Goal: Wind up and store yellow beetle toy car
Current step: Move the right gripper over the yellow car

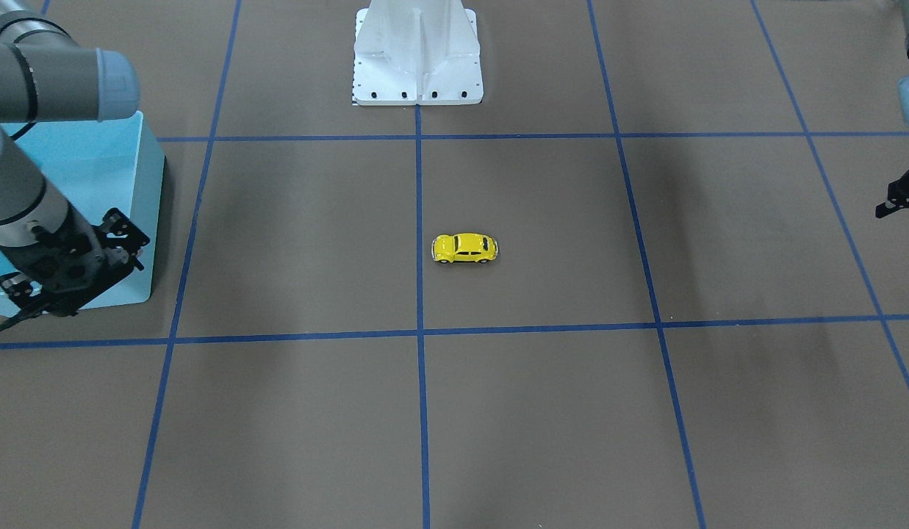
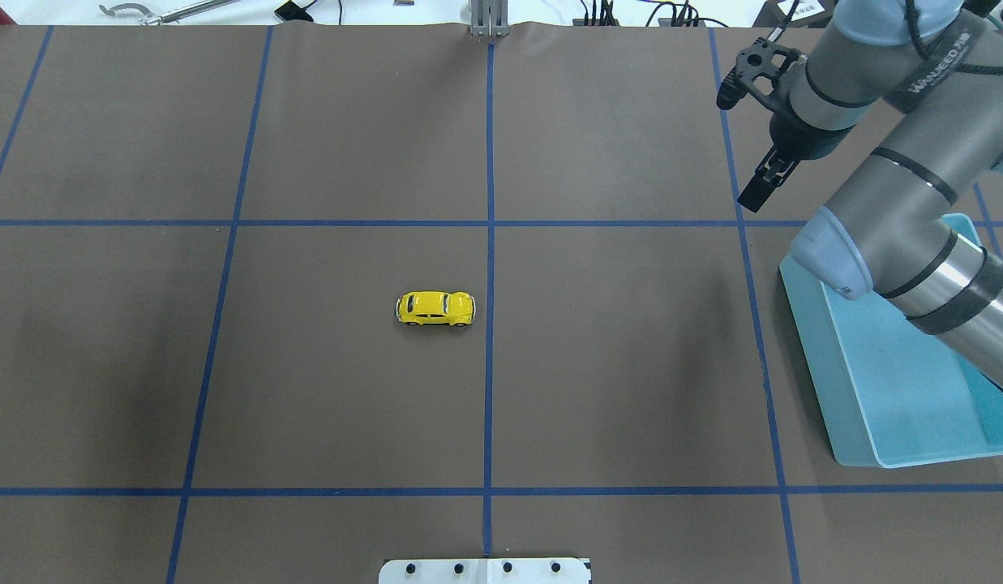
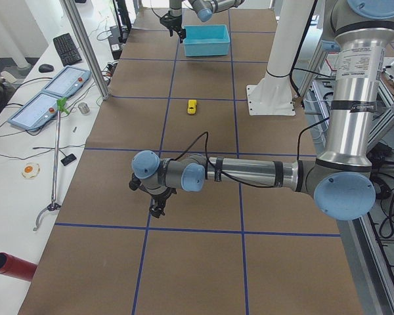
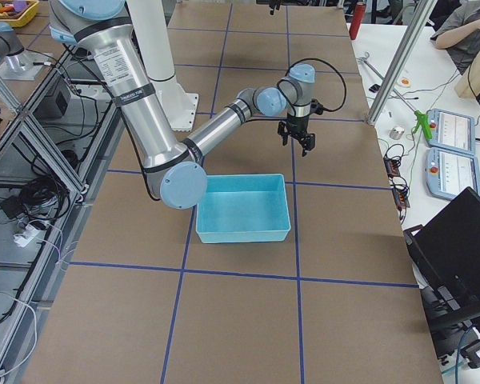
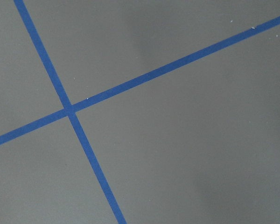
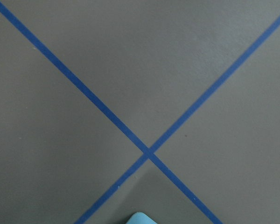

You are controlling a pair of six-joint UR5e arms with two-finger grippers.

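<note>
The yellow beetle toy car (image 1: 465, 248) (image 2: 435, 308) (image 3: 192, 106) stands on its wheels near the middle of the brown mat, just beside the centre blue line, with nothing touching it. My right gripper (image 2: 754, 193) (image 4: 294, 144) hangs open and empty above the mat, past the far end of the light-blue bin (image 2: 898, 389) (image 4: 244, 208). Only a dark edge of my left gripper (image 1: 892, 203) shows in the front view. In the left side view it (image 3: 159, 207) hovers low over the mat, far from the car. Its jaws stand open.
The white arm pedestal (image 1: 417, 55) stands at the robot's edge of the table. A grabber tool (image 3: 52, 170), control panels (image 3: 49, 95) and a red tube (image 3: 10, 266) lie on the side bench. A person's arm (image 4: 464, 24) shows at that bench.
</note>
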